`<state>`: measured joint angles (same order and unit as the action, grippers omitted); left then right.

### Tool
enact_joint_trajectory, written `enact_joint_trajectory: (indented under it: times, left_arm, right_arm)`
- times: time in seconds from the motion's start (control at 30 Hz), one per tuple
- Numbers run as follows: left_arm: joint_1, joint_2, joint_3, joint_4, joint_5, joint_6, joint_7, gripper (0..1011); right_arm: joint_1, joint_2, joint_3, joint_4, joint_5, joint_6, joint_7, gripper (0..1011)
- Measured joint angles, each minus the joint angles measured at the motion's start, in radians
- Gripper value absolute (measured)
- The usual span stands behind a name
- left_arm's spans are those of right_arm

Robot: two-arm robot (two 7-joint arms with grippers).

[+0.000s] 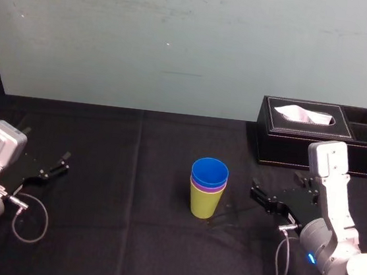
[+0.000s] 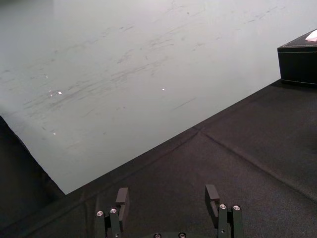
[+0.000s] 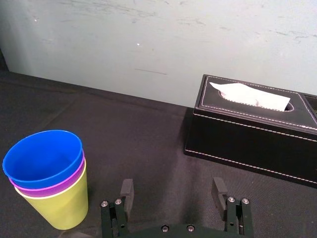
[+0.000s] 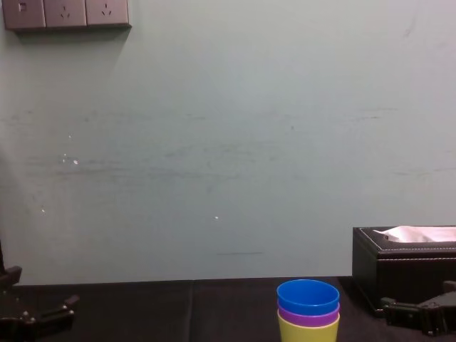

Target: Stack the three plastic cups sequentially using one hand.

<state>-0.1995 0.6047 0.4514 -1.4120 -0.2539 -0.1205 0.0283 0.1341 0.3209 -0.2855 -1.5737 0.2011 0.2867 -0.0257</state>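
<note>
At the table's [image 1: 126, 237] centre the cups [image 1: 207, 188] stand nested, upright, mouths up, axis vertical: yellow cup [image 1: 203, 204] lowest, purple cup [image 1: 212, 189] next, blue cup [image 1: 209, 172] top. At their 3 o'clock the right gripper [image 3: 172, 188] gapes empty, near, not touching. Left gripper [image 2: 167, 194], well off at 9 o'clock, spread, empty. Tissue box [image 1: 315, 142] beyond, 2 o'clock

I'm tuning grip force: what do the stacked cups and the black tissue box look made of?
Stacked cups: apparently smooth, opaque plastic, judging by thin even rims and uniform colour. Tissue box: probably leather or imitation, matte black with pale stitching along edges.
</note>
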Motion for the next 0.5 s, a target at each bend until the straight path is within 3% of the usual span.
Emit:
enact_joint_trajectory:
  times: [0.5]
  left_arm:
    - [0.0, 0.0, 0.0, 0.0, 0.0, 0.0, 0.0, 1000]
  right_arm:
    - [0.0, 0.0, 0.0, 0.0, 0.0, 0.0, 0.0, 1000]
